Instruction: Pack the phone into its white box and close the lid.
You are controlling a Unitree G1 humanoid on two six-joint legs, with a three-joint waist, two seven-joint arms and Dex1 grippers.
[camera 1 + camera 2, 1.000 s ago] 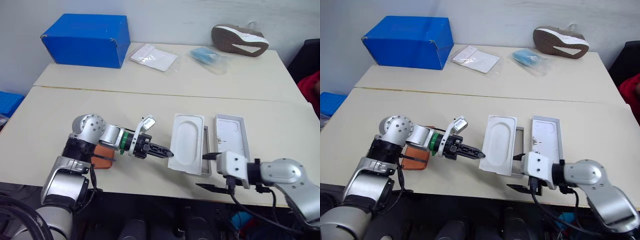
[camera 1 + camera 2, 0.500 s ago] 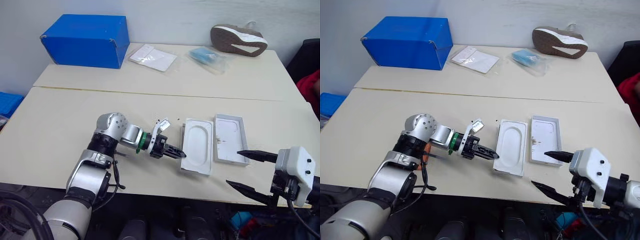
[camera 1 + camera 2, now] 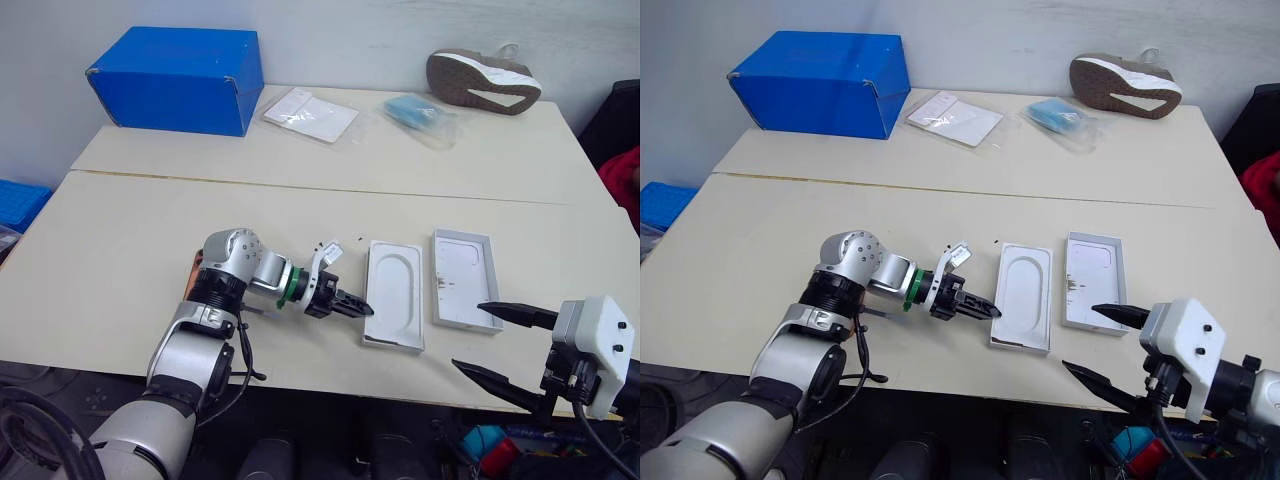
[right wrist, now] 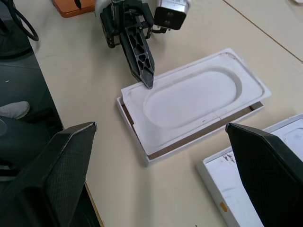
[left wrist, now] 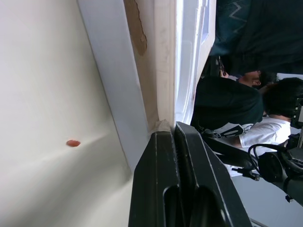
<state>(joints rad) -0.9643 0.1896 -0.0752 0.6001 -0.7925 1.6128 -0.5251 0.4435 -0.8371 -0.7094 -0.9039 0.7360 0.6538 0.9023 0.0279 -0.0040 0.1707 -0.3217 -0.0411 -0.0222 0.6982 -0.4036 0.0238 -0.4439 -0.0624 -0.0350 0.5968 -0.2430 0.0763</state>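
The flat white insert (image 3: 397,290) with an oval recess lies on top of the white box (image 4: 134,134), so just the box's rim and a brown strip show under it. My left gripper (image 3: 362,309) is shut, and its tip presses against the insert's left edge. The lid (image 3: 463,292) rests inside-up just right of the box. The orange phone (image 4: 68,7) lies on the table behind my left arm, mostly hidden in the eye views. My right gripper (image 3: 468,337) hangs open near the table's front edge, right of the box, holding nothing.
At the back of the table stand a big blue cardboard box (image 3: 175,78), a clear bag of papers (image 3: 310,113), a blue packet (image 3: 418,113) and a shoe (image 3: 482,80). A seam (image 3: 320,187) runs across between the two tabletops. A seated person (image 5: 227,101) shows beyond the table.
The insert, tilted across the box a second ago, now lies square over it. My left gripper pushed right against it. My right gripper pulled back from the box towards the front right.
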